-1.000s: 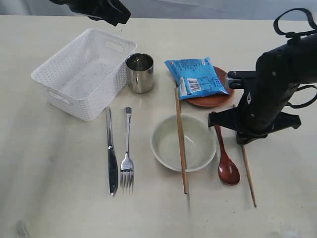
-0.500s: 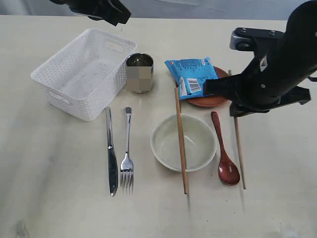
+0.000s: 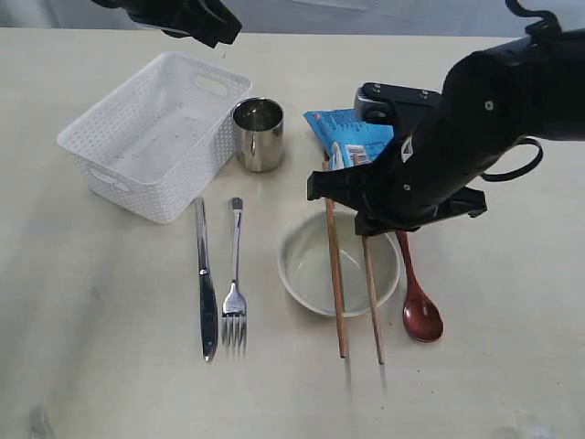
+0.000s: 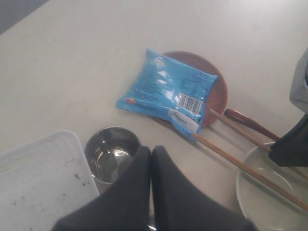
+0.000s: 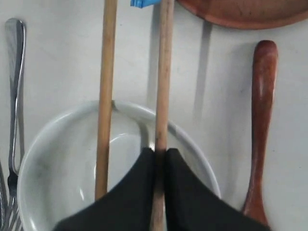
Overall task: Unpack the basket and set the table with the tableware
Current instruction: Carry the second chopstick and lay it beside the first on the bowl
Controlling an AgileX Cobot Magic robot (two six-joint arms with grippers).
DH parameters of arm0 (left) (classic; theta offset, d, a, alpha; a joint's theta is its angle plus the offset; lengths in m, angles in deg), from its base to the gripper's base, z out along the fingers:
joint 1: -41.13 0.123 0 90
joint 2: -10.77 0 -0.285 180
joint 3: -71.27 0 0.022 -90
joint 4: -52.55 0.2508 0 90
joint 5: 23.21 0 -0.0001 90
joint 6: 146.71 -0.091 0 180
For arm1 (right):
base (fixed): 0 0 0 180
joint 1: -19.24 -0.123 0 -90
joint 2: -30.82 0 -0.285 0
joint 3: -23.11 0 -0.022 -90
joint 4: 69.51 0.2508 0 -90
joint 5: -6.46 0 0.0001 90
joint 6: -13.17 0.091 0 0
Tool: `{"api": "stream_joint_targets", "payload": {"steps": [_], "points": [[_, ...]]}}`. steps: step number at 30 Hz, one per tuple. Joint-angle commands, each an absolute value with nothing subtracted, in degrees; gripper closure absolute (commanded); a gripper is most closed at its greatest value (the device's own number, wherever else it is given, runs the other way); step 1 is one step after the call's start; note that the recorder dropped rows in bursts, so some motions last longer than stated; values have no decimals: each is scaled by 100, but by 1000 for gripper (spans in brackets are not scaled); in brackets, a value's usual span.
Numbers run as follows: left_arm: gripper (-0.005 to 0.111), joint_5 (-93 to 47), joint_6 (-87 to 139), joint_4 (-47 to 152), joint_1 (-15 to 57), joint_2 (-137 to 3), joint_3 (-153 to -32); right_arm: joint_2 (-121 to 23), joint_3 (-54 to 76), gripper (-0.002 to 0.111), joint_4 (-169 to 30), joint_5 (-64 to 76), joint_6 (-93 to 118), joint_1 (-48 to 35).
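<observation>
Two wooden chopsticks are over the cream bowl (image 3: 285, 265), near the middle of the table (image 3: 110, 366). One chopstick (image 3: 373, 302) is pinched between the right gripper (image 5: 160, 153) jaws. Whether it rests on the bowl's rim cannot be confirmed. The other chopstick (image 3: 335, 274) lies across the bowl, just beside the first.

The left gripper (image 4: 151, 150) has its jaws pressed together on nothing and hangs above the steel cup (image 3: 260, 135). The basket (image 3: 164, 206) is unpacked and stands beside the cup. Knife (image 3: 207, 293) and fork (image 3: 235, 302) lie side by side left of the bowl, and the spoon (image 3: 419, 306) lies to its right. A blue snack packet (image 4: 166, 89) lies on the plate (image 4: 219, 91).
</observation>
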State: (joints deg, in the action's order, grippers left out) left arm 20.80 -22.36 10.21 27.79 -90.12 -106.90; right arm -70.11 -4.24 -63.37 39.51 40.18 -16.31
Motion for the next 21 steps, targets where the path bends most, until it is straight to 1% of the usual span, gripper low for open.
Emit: {"api": "stream_joint_targets", "payload": {"steps": [1,4,11,12,13,14,16,17,19,21], "points": [[107,2046,-2188,997,2788,-9002,-10660,-7037,-387,109,-6121,3849,3891,-1634],[107,2046,-2188,997,2788,-9002,-10660,-7037,-387,109,-5684,3837,3629,-1634],[107,2046,-2176,1005,2788,-9002,-10660,-7037,-387,108,-5669,3826,3484,-1634],[107,2046,-2176,1005,2788,-9002,-10660,-7037,-387,107,-5669,3826,3481,-1634],[107,2046,-2176,1005,2788,-9002,-10660,-7037,-387,101,-5669,3826,3458,-1634],[107,2060,-2168,1005,2788,-9002,-10660,-7037,-387,92,-5669,3826,3458,-1634],[107,2060,-2168,1005,2788,-9002,-10660,-7037,-387,67,-5669,3815,3458,-1634],[107,2060,-2168,1005,2788,-9002,-10660,-7037,-387,58,-5669,3786,3458,-1634],[107,2060,-2168,1005,2788,-9002,-10660,-7037,-387,52,-5669,3720,3458,-1634],[107,2061,-2152,1005,2788,-9002,-10660,-7026,-387,51,-5669,3652,3447,-1634]]}}
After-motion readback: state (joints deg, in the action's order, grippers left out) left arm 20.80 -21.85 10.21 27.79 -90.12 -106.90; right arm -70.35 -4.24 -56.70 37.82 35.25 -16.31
